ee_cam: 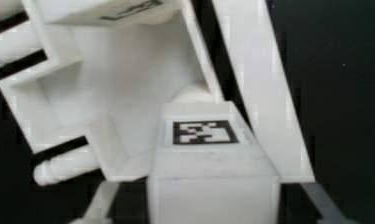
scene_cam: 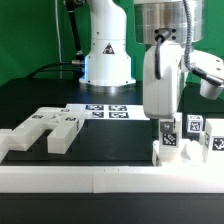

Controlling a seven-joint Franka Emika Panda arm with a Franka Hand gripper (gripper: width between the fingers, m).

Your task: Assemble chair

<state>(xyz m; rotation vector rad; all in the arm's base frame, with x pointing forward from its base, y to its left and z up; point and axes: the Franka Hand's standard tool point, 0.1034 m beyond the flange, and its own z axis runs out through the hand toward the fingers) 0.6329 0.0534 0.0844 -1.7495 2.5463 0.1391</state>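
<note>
- Tagged chair piece (scene_cam: 168, 142) is found directly below the gripper (scene_cam: 166, 128), standing upright on the desk (scene_cam: 100, 140) against the rail (scene_cam: 100, 180), at the exterior view's right
- Piece is flanked by the fingers; whether the gripper is clamped cannot be told

Exterior view: low, facing arm base (scene_cam: 107, 62). Wrist view: close on shared chair parts (ee_cam: 148, 110).
</note>
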